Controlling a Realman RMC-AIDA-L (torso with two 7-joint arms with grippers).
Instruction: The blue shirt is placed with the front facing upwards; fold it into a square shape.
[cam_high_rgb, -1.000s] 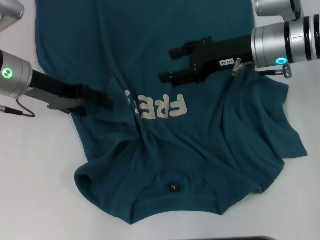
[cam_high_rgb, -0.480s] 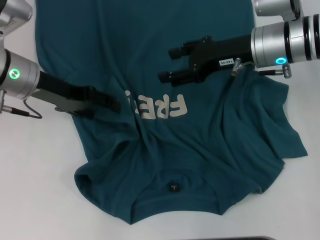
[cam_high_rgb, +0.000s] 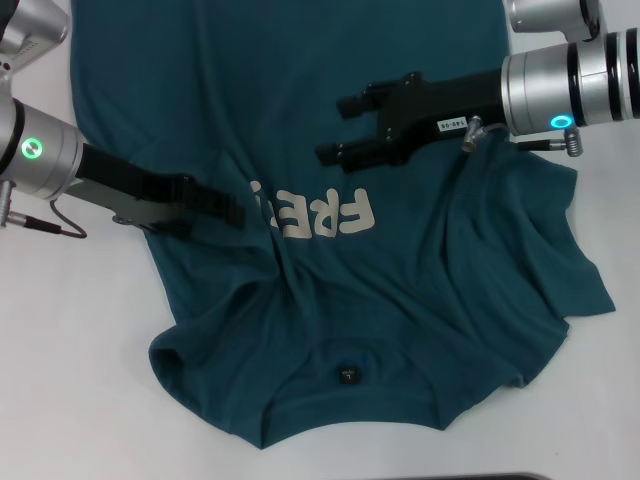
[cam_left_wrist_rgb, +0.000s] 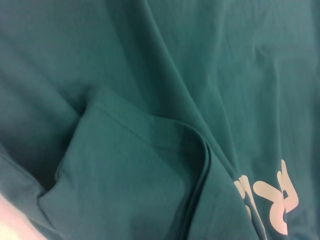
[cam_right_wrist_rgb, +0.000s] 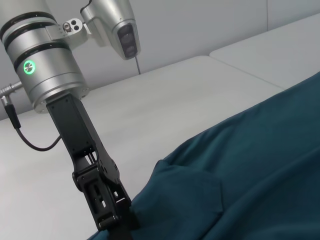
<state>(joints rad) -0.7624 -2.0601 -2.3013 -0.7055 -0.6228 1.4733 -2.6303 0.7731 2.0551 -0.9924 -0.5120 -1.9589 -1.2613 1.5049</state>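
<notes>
Just one blue shirt (cam_high_rgb: 400, 290), two grippers: left gripper (cam_high_rgb: 232, 209), right gripper (cam_high_rgb: 333, 128).

Work surface: a plain white table (cam_high_rgb: 70, 400), matte and unmarked, showing at the left, right and lower edges of the head view.
Table seam: in the right wrist view a thin dark seam (cam_right_wrist_rgb: 240, 44) runs between two white panels in the upper right of the frame.
Wall: a flat pale grey wall (cam_right_wrist_rgb: 200, 25) stands behind the table's far edge.
Light: even and soft, with faint shadows.
</notes>
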